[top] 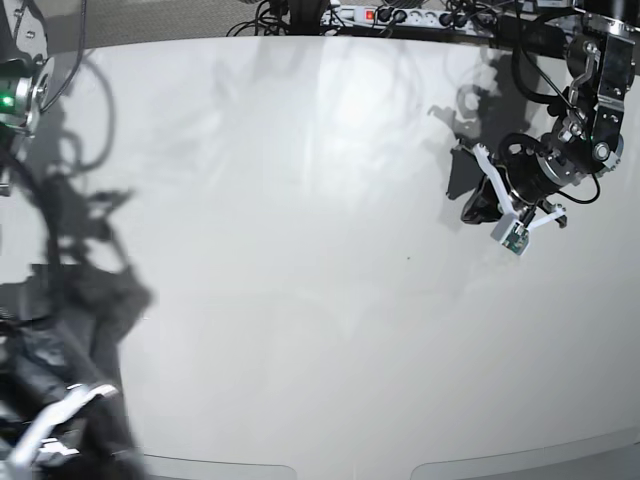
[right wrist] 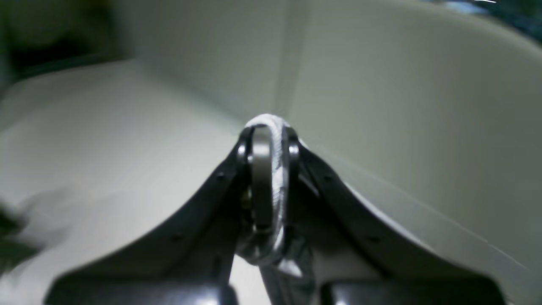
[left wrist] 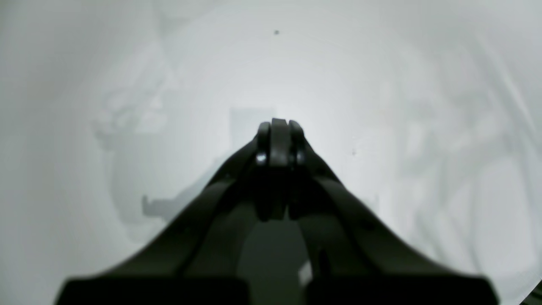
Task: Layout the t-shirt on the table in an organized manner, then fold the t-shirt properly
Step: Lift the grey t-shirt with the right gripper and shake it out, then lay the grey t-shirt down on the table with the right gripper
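In the right wrist view my right gripper [right wrist: 267, 120] is shut on a pale ribbed strip of cloth [right wrist: 279, 169]. A broad grey panel with a seam, beyond the table's edge, spreads away to its right. The white table [right wrist: 106, 127] lies to the left. In the base view this arm is a dark blur at the lower left [top: 60, 400], and I cannot separate shirt from arm there. My left gripper [left wrist: 277, 123] is shut on nothing, well above the bare glossy table [left wrist: 381, 63]. It hangs at the right rear of the table [top: 478, 208].
A power strip with cables [top: 400, 15] lies beyond the table's far edge. The curved front edge [top: 350, 470] runs along the bottom of the base view. A unit with a green light [top: 10, 100] stands at the far left.
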You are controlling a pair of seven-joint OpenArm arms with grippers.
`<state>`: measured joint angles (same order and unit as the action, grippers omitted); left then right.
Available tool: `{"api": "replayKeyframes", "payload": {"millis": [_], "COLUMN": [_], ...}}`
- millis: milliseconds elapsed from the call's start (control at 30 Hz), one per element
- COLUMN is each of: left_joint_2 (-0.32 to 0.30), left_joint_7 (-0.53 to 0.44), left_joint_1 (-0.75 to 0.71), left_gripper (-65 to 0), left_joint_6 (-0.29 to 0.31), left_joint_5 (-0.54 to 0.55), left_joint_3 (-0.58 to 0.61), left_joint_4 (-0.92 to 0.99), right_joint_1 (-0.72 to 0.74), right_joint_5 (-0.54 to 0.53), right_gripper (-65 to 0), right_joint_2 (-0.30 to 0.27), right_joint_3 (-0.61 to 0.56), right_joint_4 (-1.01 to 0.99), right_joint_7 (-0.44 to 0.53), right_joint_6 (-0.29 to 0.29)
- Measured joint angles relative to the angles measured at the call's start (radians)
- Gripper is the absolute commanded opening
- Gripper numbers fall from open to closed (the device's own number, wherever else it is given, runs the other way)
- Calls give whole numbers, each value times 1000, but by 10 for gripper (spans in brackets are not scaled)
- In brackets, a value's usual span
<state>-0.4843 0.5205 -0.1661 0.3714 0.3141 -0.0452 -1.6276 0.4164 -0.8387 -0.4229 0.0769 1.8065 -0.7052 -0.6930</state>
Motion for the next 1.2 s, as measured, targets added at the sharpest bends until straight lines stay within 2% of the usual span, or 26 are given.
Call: {"api": "replayKeyframes", "payload": {"millis": [133, 267, 367, 433, 500, 567, 733, 800, 867, 1000, 1133, 1200], "left_joint_2": [0, 0, 0, 0, 0, 0, 1, 0, 1, 0, 0, 0], "left_joint_7": [0, 0, 0, 4, 5, 4, 0, 0, 0, 0, 0, 0], "left_joint_1": [0, 0, 0, 0, -2, -6, -6, -6, -5, -6, -6, -5], "left_gripper": [-650, -650, -650, -650, -650, -650, -650, -650, -650, -650, -650, -650], "left_joint_6": [0, 0, -1, 0, -1, 0, 0, 0, 0, 0, 0, 0], "left_joint_5": [0, 0, 0, 0, 0, 0, 0, 0, 0, 0, 0, 0], "left_joint_3": [0, 0, 0, 0, 0, 0, 0, 0, 0, 0, 0, 0], "left_joint_4": [0, 0, 0, 0, 0, 0, 0, 0, 0, 0, 0, 0], "right_joint_1": [0, 29, 84, 122, 138, 132, 95, 83, 60, -3, -60, -67], "right_joint_5": [47, 217, 276, 282, 302, 305, 238, 193, 164, 157, 136, 3], "right_gripper": [-650, -650, -650, -650, -650, -650, -650, -650, -650, -650, -650, -650], "right_joint_2": [79, 214, 295, 308, 298, 258, 101, 34, -4, -14, -5, 5], "right_joint_3": [-231, -458, -513, -481, -396, -283, -7, 63, 104, 105, 97, 92], "right_joint_4": [0, -1, -1, 0, 2, 1, -1, -3, -8, -33, -58, -60], "right_joint_7": [-3, -13, -4, 16, 19, 3, -9, -10, -47, -166, -159, -160], "right_joint_6": [0, -8, -12, 16, 26, 26, 22, -2, -3, -5, -6, -3]}}
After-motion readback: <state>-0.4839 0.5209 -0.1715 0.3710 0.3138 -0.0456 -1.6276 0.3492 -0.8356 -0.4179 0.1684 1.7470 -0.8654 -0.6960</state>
